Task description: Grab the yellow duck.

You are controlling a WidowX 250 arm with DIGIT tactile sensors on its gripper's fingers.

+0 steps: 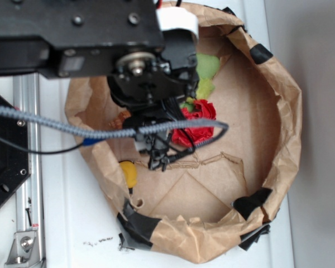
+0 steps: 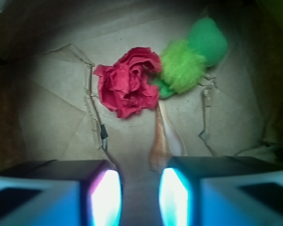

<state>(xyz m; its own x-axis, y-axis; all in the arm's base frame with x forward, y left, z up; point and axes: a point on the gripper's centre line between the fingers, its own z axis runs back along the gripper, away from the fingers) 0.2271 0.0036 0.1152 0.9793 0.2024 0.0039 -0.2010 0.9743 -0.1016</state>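
Note:
The yellow duck (image 1: 129,173) is a small glossy yellow toy lying against the left inner wall of the brown paper basin (image 1: 285,111) in the exterior view. It is out of the wrist view. My gripper (image 1: 158,154) hangs inside the basin, a little right of and above the duck and apart from it. In the wrist view the gripper (image 2: 140,190) is open, with mostly bare paper floor between its two glowing pads (image 2: 106,197).
A crumpled red rose-like thing (image 2: 129,87) and a fuzzy lime-green plush toy (image 2: 191,59) lie ahead of the fingers. A striped seashell (image 2: 162,141) lies just before the right finger. Black tape (image 1: 139,223) patches the basin's rim. A metal rail (image 1: 25,167) runs at the left.

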